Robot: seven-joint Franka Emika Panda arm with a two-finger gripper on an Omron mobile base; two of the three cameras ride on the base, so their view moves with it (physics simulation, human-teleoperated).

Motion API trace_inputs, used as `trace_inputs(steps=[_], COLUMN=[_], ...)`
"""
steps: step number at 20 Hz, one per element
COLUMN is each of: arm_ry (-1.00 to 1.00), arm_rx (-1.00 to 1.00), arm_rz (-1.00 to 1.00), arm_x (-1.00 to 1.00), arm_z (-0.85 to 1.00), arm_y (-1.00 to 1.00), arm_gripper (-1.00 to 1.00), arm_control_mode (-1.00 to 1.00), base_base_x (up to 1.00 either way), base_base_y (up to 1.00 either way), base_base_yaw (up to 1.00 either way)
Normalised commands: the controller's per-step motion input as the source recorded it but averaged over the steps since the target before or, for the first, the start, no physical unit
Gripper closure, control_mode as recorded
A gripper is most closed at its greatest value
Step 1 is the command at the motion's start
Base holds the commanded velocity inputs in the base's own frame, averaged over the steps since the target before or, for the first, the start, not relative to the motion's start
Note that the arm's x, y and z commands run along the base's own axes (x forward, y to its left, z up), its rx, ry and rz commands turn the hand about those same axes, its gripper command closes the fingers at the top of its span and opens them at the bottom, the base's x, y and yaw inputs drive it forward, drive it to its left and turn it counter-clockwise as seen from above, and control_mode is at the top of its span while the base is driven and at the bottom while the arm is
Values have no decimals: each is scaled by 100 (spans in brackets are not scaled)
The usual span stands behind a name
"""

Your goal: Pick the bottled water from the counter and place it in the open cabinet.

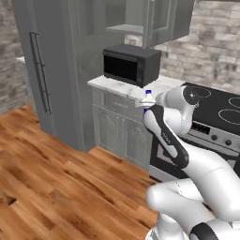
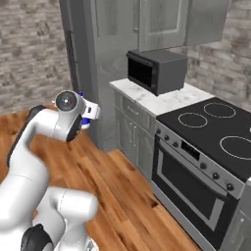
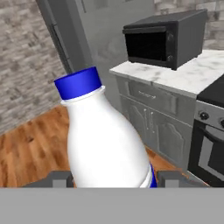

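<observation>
We see the bottled water (image 3: 107, 140), white with a blue cap, tilted slightly, held up in the air above the wooden floor.

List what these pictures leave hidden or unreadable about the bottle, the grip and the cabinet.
- Bottled water: its base and most of the label are cut off at the bottom of the hand view; in the left base view the arm covers most of it.
- Gripper: just the finger tops flank the bottle, so contact itself is hidden.
- Open cabinet: its top is cut by the upper edge of the left base view; the shelf's contents are too dim to tell.
</observation>
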Motion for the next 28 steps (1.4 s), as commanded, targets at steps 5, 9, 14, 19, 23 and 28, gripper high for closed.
trace_inputs(steps=[5, 9, 14, 19, 23, 28], arm_ry=[0, 0, 0, 0, 0, 0], arm_rx=[0, 0, 0, 0, 0, 0], arm_rz=[0, 0, 0, 0, 0, 0], arm_x=[0, 0, 0, 0, 0, 0], arm_z=[0, 0, 0, 0, 0, 0], arm_y=[0, 0, 0, 0, 0, 0], arm_gripper=[100, 100, 100, 100, 100, 100], arm_control_mode=[100, 100, 100, 100, 100, 100], base_base_x=[100, 100, 98, 74, 64, 53], base_base_y=[-13, 6, 27, 34, 45, 48], base_base_yaw=[4, 0, -3, -30, -37, -42])
